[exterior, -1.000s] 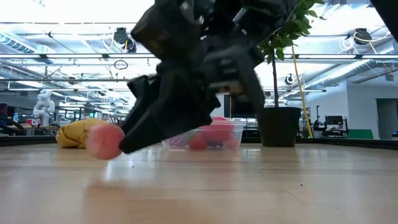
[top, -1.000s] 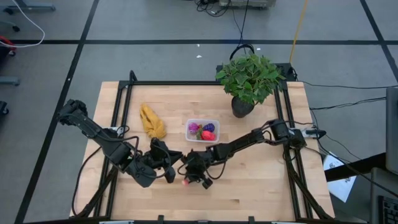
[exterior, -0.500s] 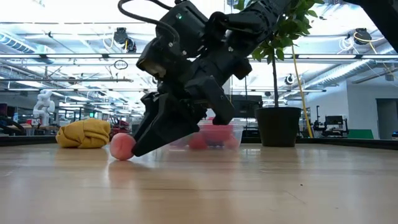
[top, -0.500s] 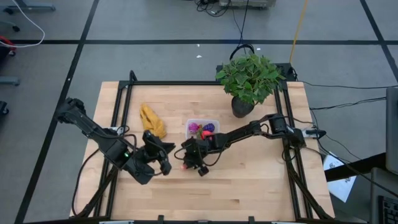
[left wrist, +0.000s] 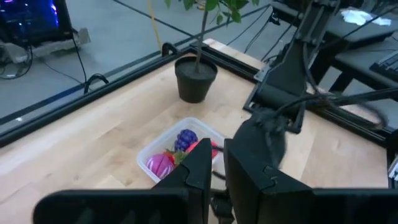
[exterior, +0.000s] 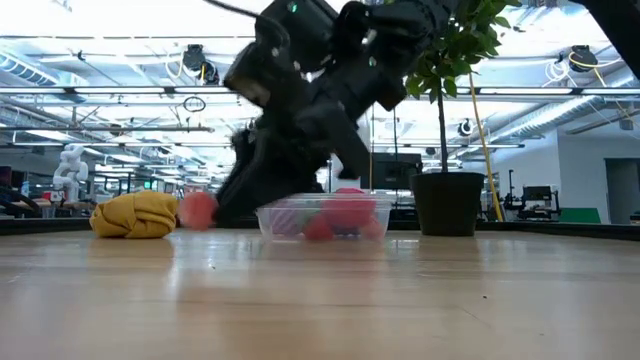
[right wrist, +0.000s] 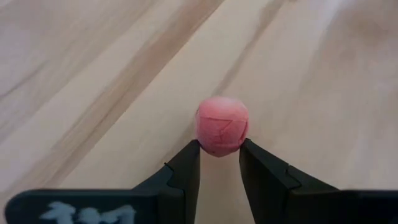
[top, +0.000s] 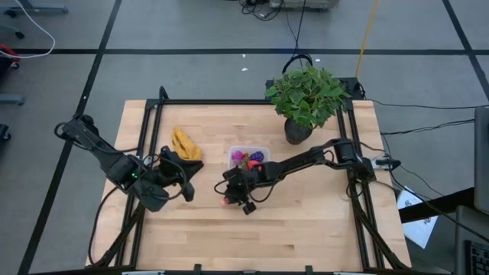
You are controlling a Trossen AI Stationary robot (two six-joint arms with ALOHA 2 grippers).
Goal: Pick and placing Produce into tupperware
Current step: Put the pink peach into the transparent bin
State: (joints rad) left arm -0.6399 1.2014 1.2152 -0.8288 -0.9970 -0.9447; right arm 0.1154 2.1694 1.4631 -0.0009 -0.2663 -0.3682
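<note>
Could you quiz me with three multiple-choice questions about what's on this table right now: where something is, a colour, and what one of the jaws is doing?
1. Where is the clear tupperware?
A. Near the table's middle, just left of the potted plant
B. At the table's front left corner
C. On the floor

2. What colour is the piece of produce between the right gripper's jaws?
A. Green
B. Pink-red
C. Blue

3. How do the left gripper's jaws stand?
A. Clamped on the banana bunch
B. Nearly together, holding nothing
C. Clamped on the plant pot

Answers: 1 A, the high view shows it there. 2 B, the right wrist view shows a pink-red ball. 3 B, the left wrist view shows only a slim gap.
</note>
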